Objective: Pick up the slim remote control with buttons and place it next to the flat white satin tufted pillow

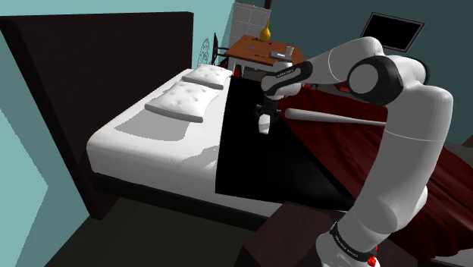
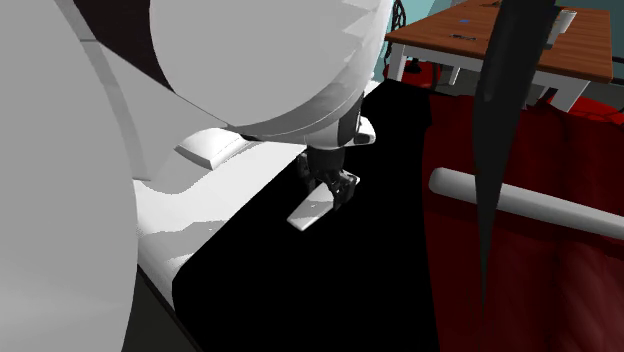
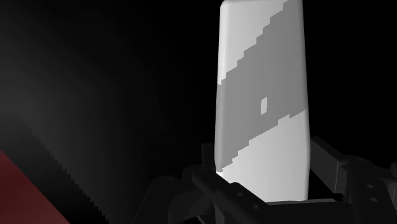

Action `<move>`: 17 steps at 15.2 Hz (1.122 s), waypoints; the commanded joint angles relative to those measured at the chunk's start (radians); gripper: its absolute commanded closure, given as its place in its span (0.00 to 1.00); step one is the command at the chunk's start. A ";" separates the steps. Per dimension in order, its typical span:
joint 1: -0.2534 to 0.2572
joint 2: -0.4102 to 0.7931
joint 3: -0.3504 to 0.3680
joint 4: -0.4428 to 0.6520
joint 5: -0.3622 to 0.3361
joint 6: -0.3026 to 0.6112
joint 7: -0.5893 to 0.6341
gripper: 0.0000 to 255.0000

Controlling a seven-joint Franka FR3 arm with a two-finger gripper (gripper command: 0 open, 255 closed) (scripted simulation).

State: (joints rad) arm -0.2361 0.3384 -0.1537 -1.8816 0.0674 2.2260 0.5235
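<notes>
The slim remote (image 3: 264, 95) is a plain white-grey slab, and my gripper (image 3: 264, 194) is shut on its near end, one black finger (image 3: 207, 168) on each side. In the second exterior view the remote (image 2: 312, 213) slants down from the gripper (image 2: 340, 188) over the black bed cover (image 2: 330, 290). In the shoulder view the gripper (image 1: 264, 112) and remote (image 1: 263, 124) hang over that cover (image 1: 258, 159). The flat white tufted pillow (image 1: 186, 102) lies on the white bed to that view's left, with a second pillow (image 1: 209, 76) behind it.
The dark headboard (image 1: 91, 68) bounds the bed (image 1: 144, 144). A grey rod (image 1: 333, 117) lies across red fabric (image 1: 341, 144) beside the black cover. Further back, a wooden table (image 1: 265, 50) carries a yellow vase (image 1: 264, 32). My white arm (image 2: 200, 60) looms in the foreground of the second exterior view.
</notes>
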 commanded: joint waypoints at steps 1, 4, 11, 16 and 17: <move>0.002 -0.017 -0.001 0.006 -0.004 -0.023 0.004 1.00; 0.003 -0.036 -0.003 0.022 -0.008 -0.057 0.007 1.00; 0.005 -0.074 -0.006 0.067 -0.017 -0.140 0.012 1.00; 0.006 -0.096 -0.007 0.105 -0.022 -0.200 0.016 1.00; 0.006 -0.100 -0.007 0.114 -0.023 -0.212 0.016 1.00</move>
State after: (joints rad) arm -0.2308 0.2458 -0.1607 -1.7701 0.0463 2.0233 0.5388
